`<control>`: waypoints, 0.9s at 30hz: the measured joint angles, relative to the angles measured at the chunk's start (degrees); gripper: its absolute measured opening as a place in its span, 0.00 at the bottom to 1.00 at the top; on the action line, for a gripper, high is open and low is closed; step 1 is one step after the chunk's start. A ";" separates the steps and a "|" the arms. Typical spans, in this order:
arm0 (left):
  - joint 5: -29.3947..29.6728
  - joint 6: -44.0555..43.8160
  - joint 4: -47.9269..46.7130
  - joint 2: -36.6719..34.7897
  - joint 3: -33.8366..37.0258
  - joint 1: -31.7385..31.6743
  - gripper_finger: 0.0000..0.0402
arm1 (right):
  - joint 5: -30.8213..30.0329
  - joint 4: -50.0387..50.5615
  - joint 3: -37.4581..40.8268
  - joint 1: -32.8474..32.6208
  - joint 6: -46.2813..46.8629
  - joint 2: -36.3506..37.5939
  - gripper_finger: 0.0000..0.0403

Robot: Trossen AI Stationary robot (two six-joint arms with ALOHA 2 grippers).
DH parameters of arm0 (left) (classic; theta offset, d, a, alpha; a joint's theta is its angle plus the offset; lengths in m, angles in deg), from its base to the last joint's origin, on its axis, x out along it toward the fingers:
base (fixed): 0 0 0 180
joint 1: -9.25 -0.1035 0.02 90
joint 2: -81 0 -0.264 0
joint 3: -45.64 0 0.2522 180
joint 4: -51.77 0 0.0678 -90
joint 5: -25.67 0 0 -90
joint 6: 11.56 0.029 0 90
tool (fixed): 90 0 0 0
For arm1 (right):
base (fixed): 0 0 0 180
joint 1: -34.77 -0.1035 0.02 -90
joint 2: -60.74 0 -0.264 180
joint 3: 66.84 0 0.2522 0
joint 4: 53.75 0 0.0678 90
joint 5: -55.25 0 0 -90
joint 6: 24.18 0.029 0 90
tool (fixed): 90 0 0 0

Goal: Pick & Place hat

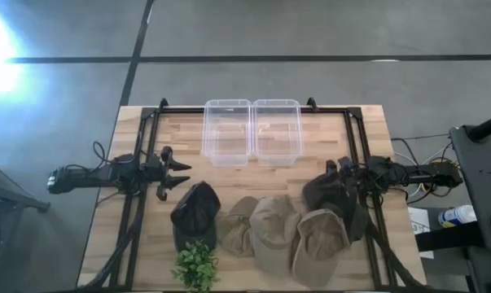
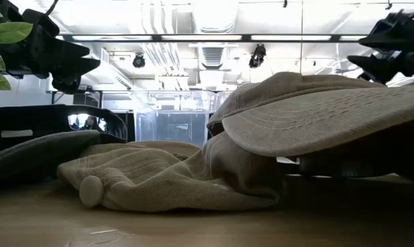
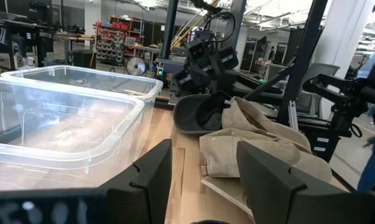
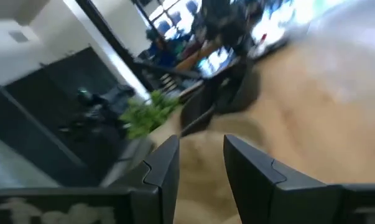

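Note:
Several hats lie in a row on the wooden table's near half. From left to right they are a black cap (image 1: 196,207), three tan caps (image 1: 273,232) that overlap, and a dark grey hat (image 1: 330,199). My right gripper (image 1: 335,172) is open and hovers over the dark grey hat's far edge, with tan cloth showing past its fingers (image 4: 199,155). The left wrist view shows it above that hat (image 3: 196,115). My left gripper (image 1: 180,173) is open and empty, just far-left of the black cap.
Two clear plastic bins (image 1: 227,132) (image 1: 278,132) stand side by side at the table's far middle. A small green plant (image 1: 196,264) stands at the near edge beside the black cap. The dark frame rails (image 1: 139,203) run along both table sides.

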 joint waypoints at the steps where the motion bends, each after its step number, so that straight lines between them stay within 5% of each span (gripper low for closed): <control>1: 0.00 -0.01 0.00 0.00 0.00 -0.02 0.43 | 0.44 0.01 0.01 -0.03 2.42 -0.78 0.30; 6: -0.01 -0.01 0.01 -0.01 0.00 -0.02 0.43 | -1.45 -5.31 0.04 0.01 15.72 -3.20 0.30; 11: -0.01 0.00 0.01 -0.01 0.00 -0.01 0.43 | -15.65 -21.56 -0.04 -0.64 25.51 -5.20 0.30; 15: 0.01 -0.01 0.01 0.01 0.00 0.00 0.43 | -10.49 -21.04 -0.33 -1.06 27.98 -11.42 0.30; 18: -0.01 -0.01 0.01 -0.01 0.00 0.00 0.43 | -6.13 -10.58 -6.47 -3.34 27.09 -19.53 0.30; 23: -0.01 -0.01 0.01 -0.01 0.00 0.00 0.43 | -6.79 23.86 -26.16 -6.51 15.51 -35.76 0.30; 27: -0.01 -0.01 0.01 -0.01 0.00 0.00 0.43 | -9.12 42.03 -40.47 -8.69 8.79 -47.63 0.30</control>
